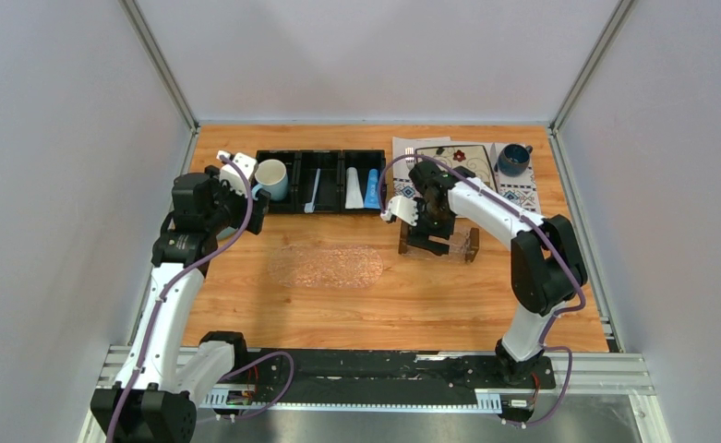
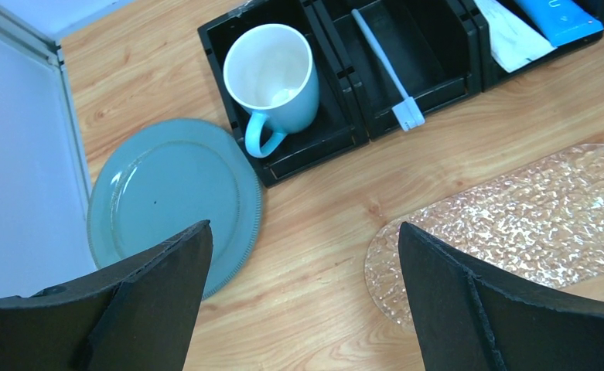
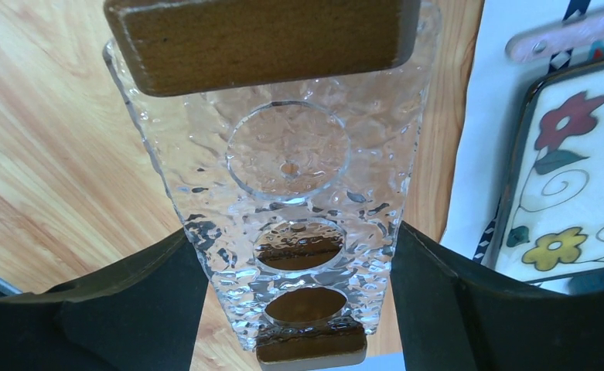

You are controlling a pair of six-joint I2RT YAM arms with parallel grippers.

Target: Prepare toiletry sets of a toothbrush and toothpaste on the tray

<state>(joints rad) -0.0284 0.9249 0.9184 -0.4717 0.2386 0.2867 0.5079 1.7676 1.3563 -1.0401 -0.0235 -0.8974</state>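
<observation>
The tray (image 1: pixel 461 238), clear and textured with a dark wooden bar at each short end, sits right of centre. In the right wrist view the tray (image 3: pixel 291 147) runs lengthwise between my fingers. My right gripper (image 1: pixel 430 229) (image 3: pixel 295 233) has its fingers pressed against the tray's two long sides. The toothbrush (image 1: pixel 313 189) (image 2: pixel 387 73) lies in the middle compartment of the black organizer (image 1: pixel 296 159). A white toothpaste tube (image 1: pixel 354 189) (image 2: pixel 515 39) and a blue one (image 1: pixel 372 187) (image 2: pixel 557 17) lie in the right compartment. My left gripper (image 1: pixel 250 208) (image 2: pixel 305 232) is open and empty over bare wood, near the organizer's left end.
A light blue mug (image 1: pixel 271 178) (image 2: pixel 271 73) stands in the organizer's left compartment. A teal plate (image 2: pixel 175 197) lies by the left wall. A clear oval mat (image 1: pixel 327 266) (image 2: pixel 515 209) lies mid-table. A floral plate (image 1: pixel 467 166) (image 3: pixel 569 185) and a dark blue cup (image 1: pixel 513 159) rest on a cloth at back right.
</observation>
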